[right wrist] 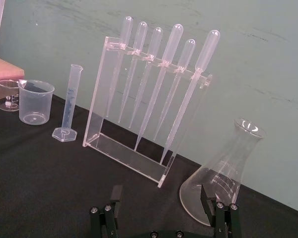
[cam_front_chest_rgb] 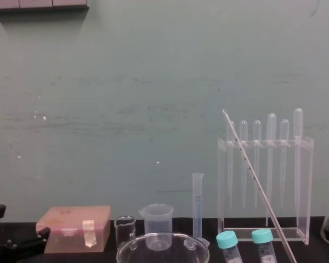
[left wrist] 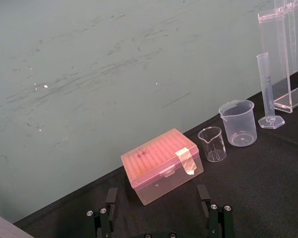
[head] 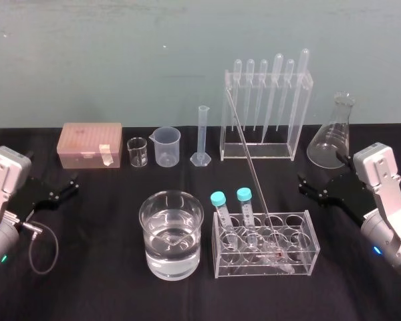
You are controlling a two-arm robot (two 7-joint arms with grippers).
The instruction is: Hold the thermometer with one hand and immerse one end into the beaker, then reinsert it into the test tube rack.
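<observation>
1. Your right gripper (head: 310, 187) hangs with fingers apart, right of the tube rack (head: 312, 234); the left gripper (head: 61, 188), also apart, is parked far left.
2. The thermometer (head: 254, 175) leans in that rack, red tip down.
3. Grasp it mid-length, gently, and lift along its slope.

The head view looks forward and down from high up, taking in the whole black table (head: 100, 281) back to the green wall (head: 120, 53). The chest view sits lower and looks level across the table, cutting off the nearest things at its lower edge. The left wrist view looks past the left gripper (left wrist: 157, 193) at the pink box (left wrist: 161, 166) at the back left. The right wrist view looks past the right gripper (right wrist: 160, 193), closer up, at the pipette stand (right wrist: 131, 157) and flask (right wrist: 223, 173) at the back right. The measuring cylinder (head: 202, 134) shows in all four views.
</observation>
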